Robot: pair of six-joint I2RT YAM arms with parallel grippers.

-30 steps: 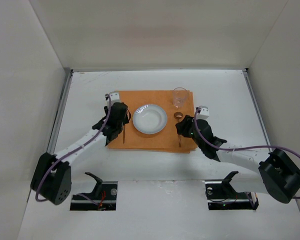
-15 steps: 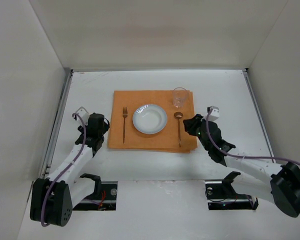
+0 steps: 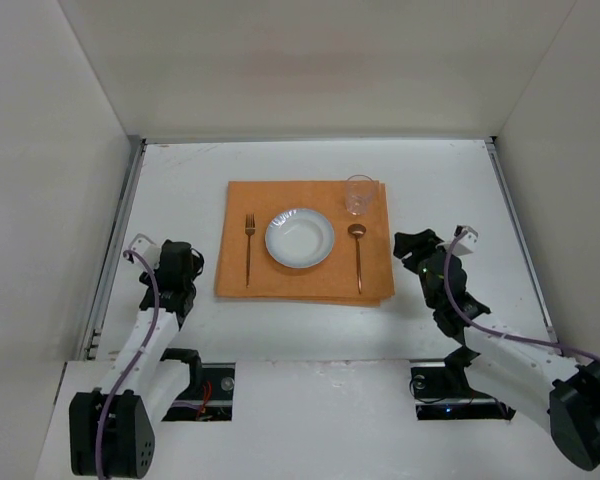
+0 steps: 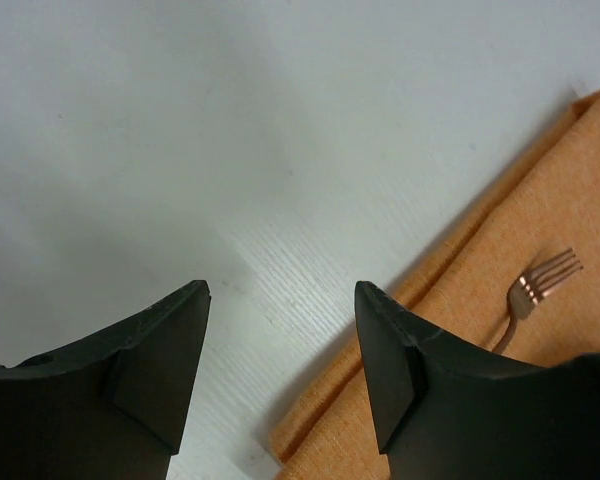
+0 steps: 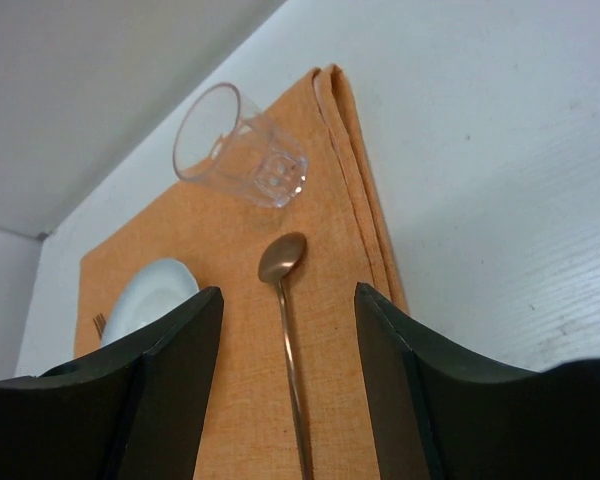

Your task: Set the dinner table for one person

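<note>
Plainly the bench [image 3: 460,180] is no thing to lift: large, stiff and probably heavy, with a matte white top that looks smooth enough for light things to slide on; only its thin metal edge strips offer any hold, so it is best left where it stands; it spreads under and ahead of both arms; on it lies an orange mat [image 3: 310,285] bearing a plate [image 3: 300,237], fork [image 3: 249,245], spoon [image 3: 358,260] and glass [image 3: 359,195]; the left fingers [image 4: 150,370] and right fingers [image 5: 170,380] stand apart, empty, off the mat's sides.
</note>
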